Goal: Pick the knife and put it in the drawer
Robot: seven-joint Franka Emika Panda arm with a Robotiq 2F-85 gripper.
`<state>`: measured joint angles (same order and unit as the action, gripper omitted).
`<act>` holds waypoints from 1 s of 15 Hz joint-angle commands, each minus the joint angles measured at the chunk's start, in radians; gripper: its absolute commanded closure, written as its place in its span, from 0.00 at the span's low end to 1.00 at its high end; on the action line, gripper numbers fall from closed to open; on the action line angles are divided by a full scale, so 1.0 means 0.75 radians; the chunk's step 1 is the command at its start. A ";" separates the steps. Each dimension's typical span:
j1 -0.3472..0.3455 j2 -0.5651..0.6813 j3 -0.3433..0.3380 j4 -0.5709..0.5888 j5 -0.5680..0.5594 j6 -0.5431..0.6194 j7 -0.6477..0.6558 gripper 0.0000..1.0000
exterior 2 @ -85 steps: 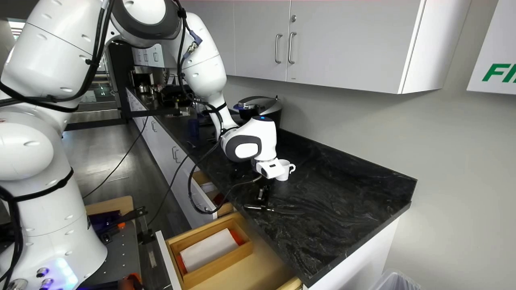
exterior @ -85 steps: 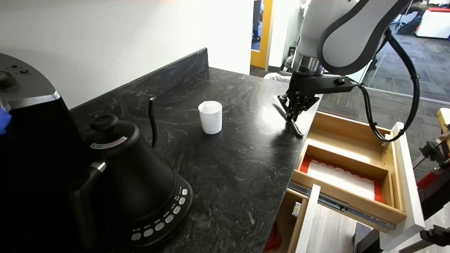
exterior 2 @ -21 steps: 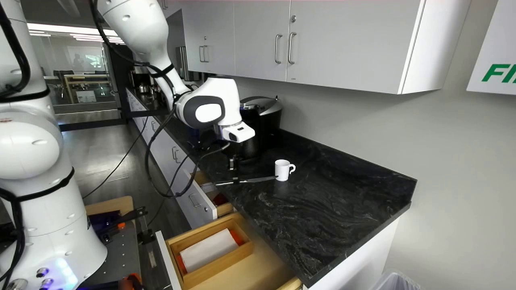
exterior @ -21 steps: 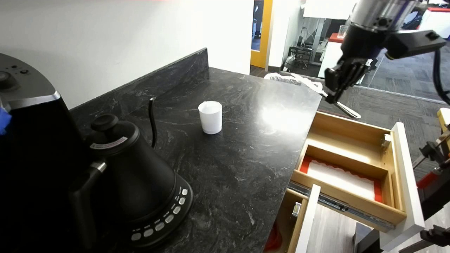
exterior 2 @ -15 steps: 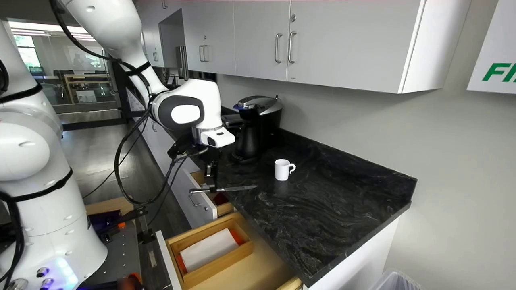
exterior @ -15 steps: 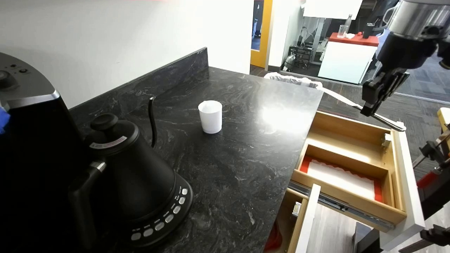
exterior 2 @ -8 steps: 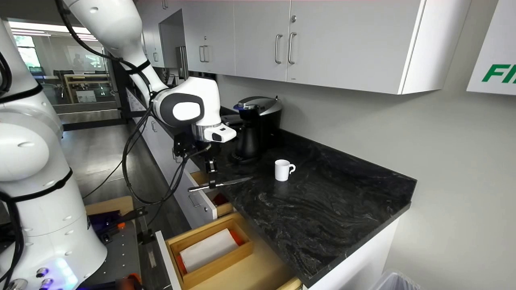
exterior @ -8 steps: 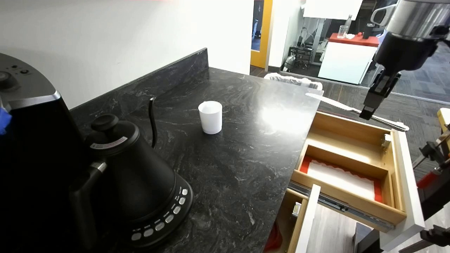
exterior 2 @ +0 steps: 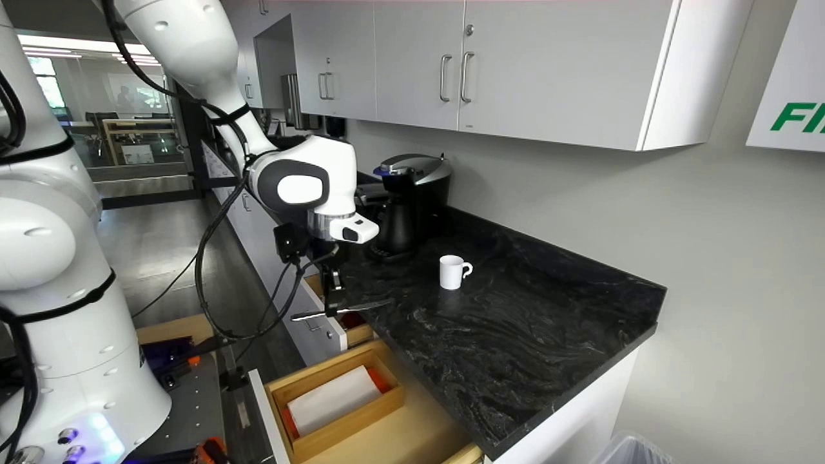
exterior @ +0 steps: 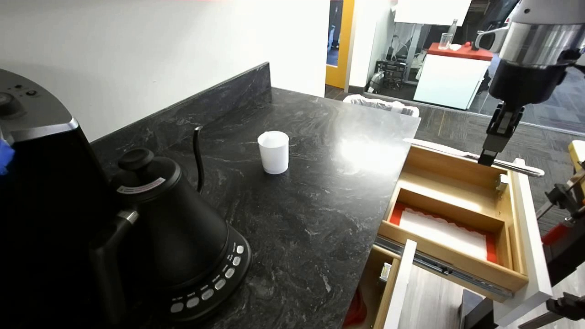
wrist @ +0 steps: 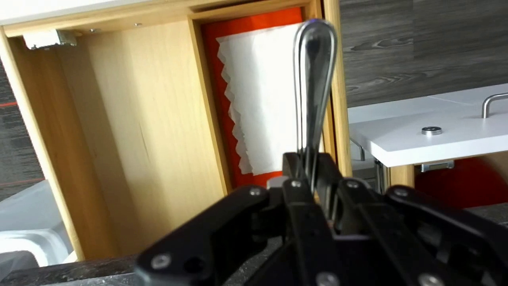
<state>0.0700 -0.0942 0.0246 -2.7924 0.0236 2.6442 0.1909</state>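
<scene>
I hold the knife (wrist: 315, 87) pinched in my gripper (exterior: 488, 158) above the open drawer (wrist: 147, 103), at the long edge of the countertop (exterior: 315, 219).

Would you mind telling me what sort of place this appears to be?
Most likely a kitchenette, perhaps in an office: a black kettle and a white mug stand on the countertop, and wall cabinets hang above it.
</scene>
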 commanded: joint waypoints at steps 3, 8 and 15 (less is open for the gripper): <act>-0.047 0.053 -0.025 0.002 0.022 -0.020 -0.099 0.94; -0.056 0.093 -0.024 0.004 -0.033 -0.009 -0.103 0.93; -0.052 0.125 -0.020 0.008 -0.058 -0.004 -0.107 0.93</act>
<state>0.0416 -0.0029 0.0068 -2.7876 0.0022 2.6444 0.1224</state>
